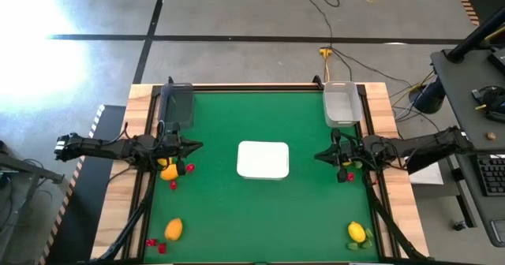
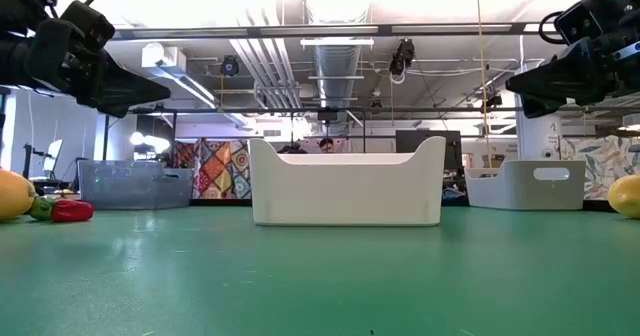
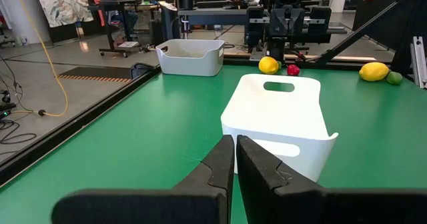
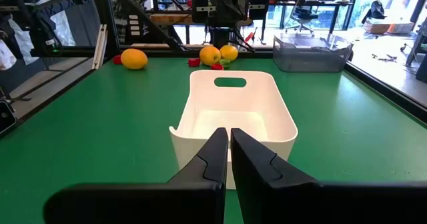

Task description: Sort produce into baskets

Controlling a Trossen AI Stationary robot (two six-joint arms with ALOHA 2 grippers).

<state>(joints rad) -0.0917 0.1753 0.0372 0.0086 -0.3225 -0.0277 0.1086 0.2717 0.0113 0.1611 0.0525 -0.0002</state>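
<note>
**Both arms idle, fruit unsorted**

My left gripper hovers closed above a lemon by the dark bin. White tray centre. Right gripper closed, near the light-grey bin. Orange sits near front-left.
</note>
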